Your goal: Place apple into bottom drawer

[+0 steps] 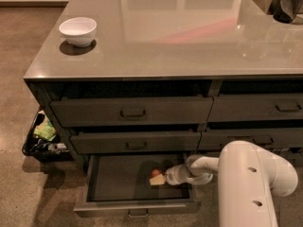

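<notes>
The bottom drawer (136, 205) of the left stack is pulled open, and its dark floor shows. The small red-orange apple (155, 172) is inside it, near the right side and towards the back. My gripper (158, 178) reaches into the drawer from the right, with its pale tip right against the apple, just in front of and below it. The white arm (246, 178) fills the lower right. The two drawers above, the middle one (136, 142) and the top one (132, 111), are closed.
A white bowl (78, 30) stands on the grey countertop (170, 37) at the far left. A dark appliance (286, 6) is at the back right corner. A black bin of items (42, 141) sits on the floor left of the cabinet. The right stack's drawers (265, 109) are closed.
</notes>
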Action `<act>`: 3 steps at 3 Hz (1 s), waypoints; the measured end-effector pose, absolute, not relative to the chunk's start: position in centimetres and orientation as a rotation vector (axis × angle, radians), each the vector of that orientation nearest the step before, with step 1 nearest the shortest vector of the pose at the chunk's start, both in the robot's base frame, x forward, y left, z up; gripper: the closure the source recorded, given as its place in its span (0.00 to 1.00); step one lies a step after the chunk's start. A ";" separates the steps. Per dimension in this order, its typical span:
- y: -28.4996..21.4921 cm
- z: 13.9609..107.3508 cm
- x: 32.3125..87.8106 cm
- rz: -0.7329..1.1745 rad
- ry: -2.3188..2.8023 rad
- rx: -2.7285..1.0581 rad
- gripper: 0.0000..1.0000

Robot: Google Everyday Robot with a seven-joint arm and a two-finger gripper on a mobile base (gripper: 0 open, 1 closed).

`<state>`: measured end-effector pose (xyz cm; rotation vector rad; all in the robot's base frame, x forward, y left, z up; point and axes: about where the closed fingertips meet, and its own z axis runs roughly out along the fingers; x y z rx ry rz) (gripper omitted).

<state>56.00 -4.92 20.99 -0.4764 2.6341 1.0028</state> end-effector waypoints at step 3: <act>-2.7 21.2 58.5 0.987 2.575 -0.580 1.00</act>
